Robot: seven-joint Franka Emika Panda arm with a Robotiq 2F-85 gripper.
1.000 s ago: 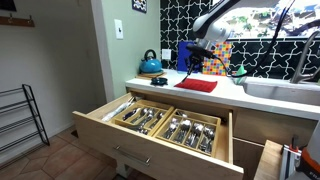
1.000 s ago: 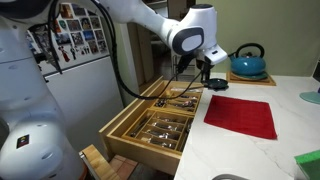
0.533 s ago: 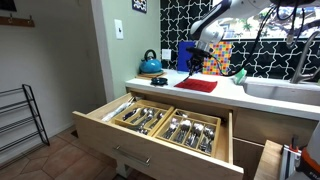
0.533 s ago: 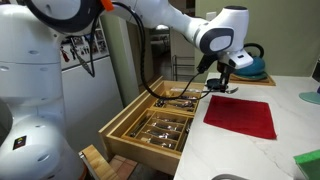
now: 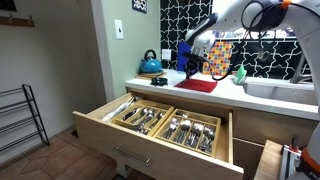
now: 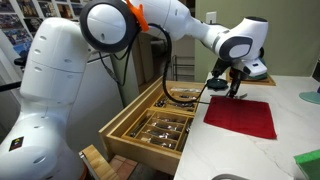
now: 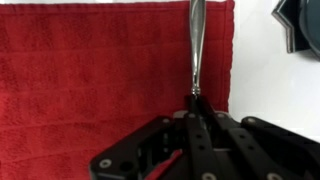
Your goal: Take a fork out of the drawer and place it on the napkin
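Observation:
The pale-wood drawer (image 5: 120, 135) stands pulled out below the counter, with two wooden trays of silver cutlery; it also shows in an exterior view (image 6: 128, 140). The red napkin (image 5: 197, 85) lies flat on the white counter in both exterior views (image 6: 245, 118) and fills the wrist view (image 7: 90, 80). My gripper (image 7: 194, 100) is shut on a silver fork (image 7: 196, 45), which sticks out from the jaws over the napkin's edge. In both exterior views the gripper (image 6: 232, 88) hangs just above the napkin's end nearer the kettle.
A blue kettle (image 5: 150, 66) stands at the counter's corner, also in an exterior view (image 6: 258, 68). An upright blue board (image 5: 187, 52) and a patterned box (image 5: 221, 58) stand behind the napkin. A sink (image 5: 285, 92) lies to one side. A green object (image 6: 308, 163) lies towards the counter's back.
The gripper has carried the fork from above the drawer's edge across to above the napkin. The drawer and the napkin have not moved.

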